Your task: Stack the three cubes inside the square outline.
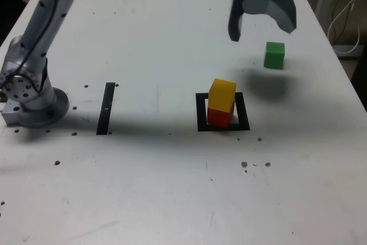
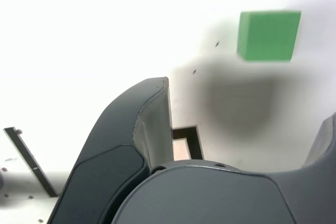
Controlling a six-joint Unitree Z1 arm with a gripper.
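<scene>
The dark grey, smooth-shelled gripper hangs above the far right part of the white desk in the exterior view. Its two curved fingers are spread wide apart, released, with nothing between them. In the wrist view the same fingers show as rounded matte shells with the desk visible between them.

The small plain green cube sits alone on the desk, near the gripper, at the exterior view's right and farther from the camera than the frame. It has flat faces and sharp edges. A soft shadow lies on the desk just beside it, on the near side.

The flat thick black square outline with a white centre lies right of centre in the exterior view. The small plain red cube stands inside it, and the small plain yellow cube rests on top of the red one, slightly offset.

A thin straight black strip lies flat at the exterior view's left, well apart from the outline. The silver metal arm base stands at the far left edge. Small dark specks dot the desk surface. No readable writing or labels appear.
</scene>
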